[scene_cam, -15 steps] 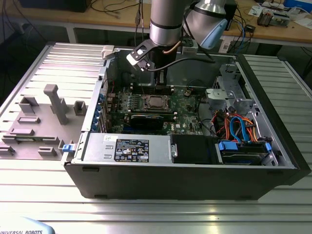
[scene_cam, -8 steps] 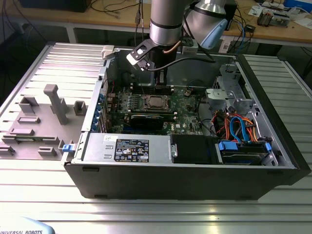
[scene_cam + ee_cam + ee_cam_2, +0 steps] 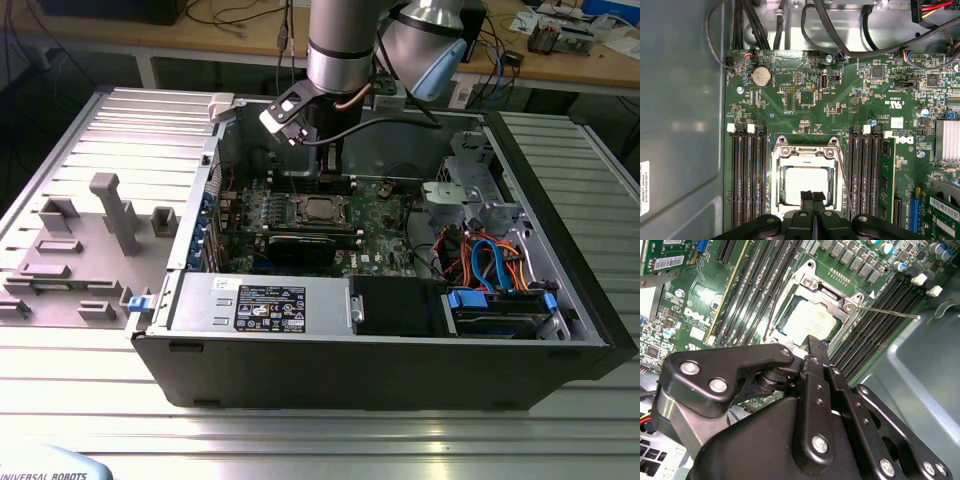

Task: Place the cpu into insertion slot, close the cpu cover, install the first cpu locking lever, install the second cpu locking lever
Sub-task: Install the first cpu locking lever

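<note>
1. The cpu (image 3: 802, 181) lies flat in the insertion slot (image 3: 805, 143) on the green board, inside the open computer case (image 3: 300, 375) that stands on the table (image 3: 560, 420).
2. The cpu cover (image 3: 777, 180) looks to be down around it, with the chip showing through its window.
3. The fingers (image 3: 807, 196) are pressed together with nothing between them, poised over the chip. I cannot tell whether they touch it.
4. A thin wire lever (image 3: 892, 314) juts free over the memory slots (image 3: 875, 326), so I judge that latching is the step in hand.
5. To do it well, bear on the wire alone and never on the chip. Guide the wire down and under its hook, clear of the slots.
</note>
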{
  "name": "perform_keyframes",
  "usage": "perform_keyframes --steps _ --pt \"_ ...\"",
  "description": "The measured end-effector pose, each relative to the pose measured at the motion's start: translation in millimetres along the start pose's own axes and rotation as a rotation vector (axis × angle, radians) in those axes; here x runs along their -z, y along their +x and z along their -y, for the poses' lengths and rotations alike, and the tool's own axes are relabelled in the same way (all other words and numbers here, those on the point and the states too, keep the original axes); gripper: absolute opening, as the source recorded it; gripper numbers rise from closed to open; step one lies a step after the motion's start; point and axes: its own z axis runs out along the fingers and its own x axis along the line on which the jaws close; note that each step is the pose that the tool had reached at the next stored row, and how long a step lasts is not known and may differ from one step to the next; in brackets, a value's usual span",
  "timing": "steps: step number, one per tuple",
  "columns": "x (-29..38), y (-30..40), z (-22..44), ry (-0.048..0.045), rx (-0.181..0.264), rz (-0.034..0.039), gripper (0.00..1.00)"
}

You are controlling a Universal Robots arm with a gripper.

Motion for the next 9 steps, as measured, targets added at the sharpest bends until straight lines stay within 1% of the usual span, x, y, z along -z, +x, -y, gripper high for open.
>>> perform_keyframes --steps 1,4,5,8,9 --pt "0.0 0.0 0.0 0.0001 0.007 0.0000 0.11" --pt "0.1 0.0 0.1 0.0008 0.051 0.0005 0.11" --pt "0.0 0.0 0.0 0.0012 0.079 0.0006 0.11" --pt "0.0 0.0 0.0 0.0021 0.141 0.0010 0.11" --pt "0.0 0.0 0.0 0.0026 0.173 0.0012 0.11"
